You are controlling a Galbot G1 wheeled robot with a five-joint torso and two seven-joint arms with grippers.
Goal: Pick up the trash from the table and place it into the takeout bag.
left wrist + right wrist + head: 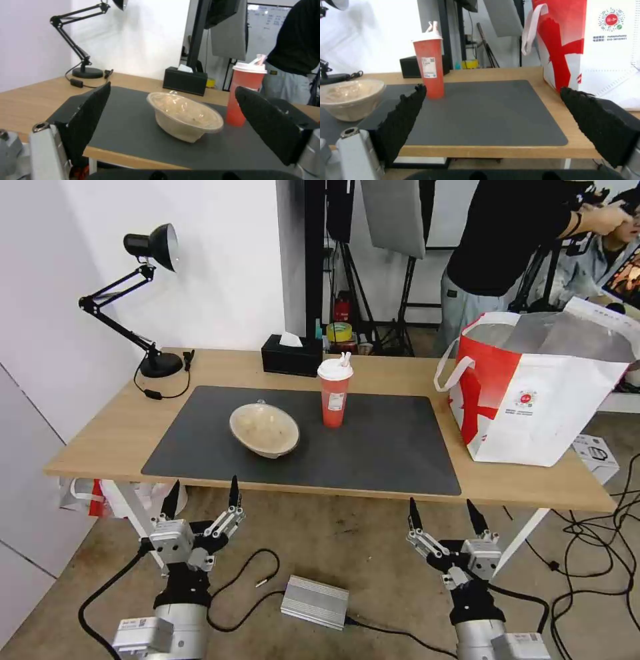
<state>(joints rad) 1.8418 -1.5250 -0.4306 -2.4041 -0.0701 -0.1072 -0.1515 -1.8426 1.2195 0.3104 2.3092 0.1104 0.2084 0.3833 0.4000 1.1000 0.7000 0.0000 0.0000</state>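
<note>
Two pieces of trash stand on the table's [107, 433] dark mat: a shallow beige soiled bowl [264, 430] [184, 116] [348, 97], tilted, and to its right a tall red cup [335, 393] [245, 92] [429, 66] with a white lid. The red-and-white takeout bag [533, 393] [586, 42] stands open at the table's right end. My left gripper [201, 497] [171, 117] hangs open in front of the table's near edge, below the bowl. My right gripper [445, 511] [493, 117] is open too, in front of the edge, right of the cup. Nothing is held.
A black tissue box [291, 355] and a black desk lamp [143, 300] sit at the table's back. On the floor lie cables, a silver box [315, 601] and a white carton [595, 453]. A person stands behind the bag.
</note>
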